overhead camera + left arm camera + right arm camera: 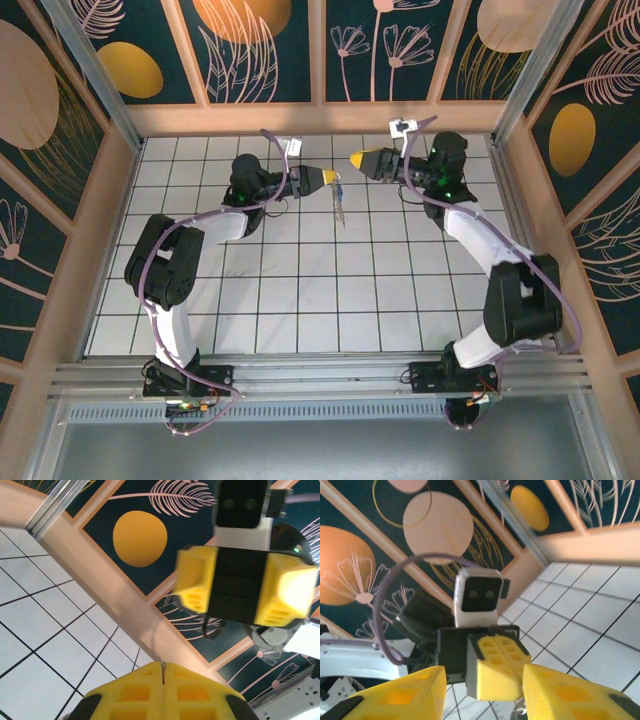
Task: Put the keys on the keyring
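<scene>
My left gripper point(328, 179) hovers over the far middle of the tiled floor point(300, 290), shut on the keyring point(340, 206). The keyring dangles below its yellow tips as a thin pale and silvery strand. The left wrist view shows the pads pressed together with a sliver of metal point(162, 669) pinched in the seam. The keys are too small to tell apart from that strand. My right gripper point(356, 160) faces the left one from just up and right. Its fingers point(560, 692) stand open, with the left gripper's tips point(497, 665) in the gap beyond and a bit of silvery metal point(520, 713) below.
A wooden rail point(320, 118) runs along the back wall close behind both grippers. More wooden rails edge the floor at the left point(95, 250) and the right point(555, 240). The right gripper's blurred yellow fingers point(245, 585) hang close above the left tips.
</scene>
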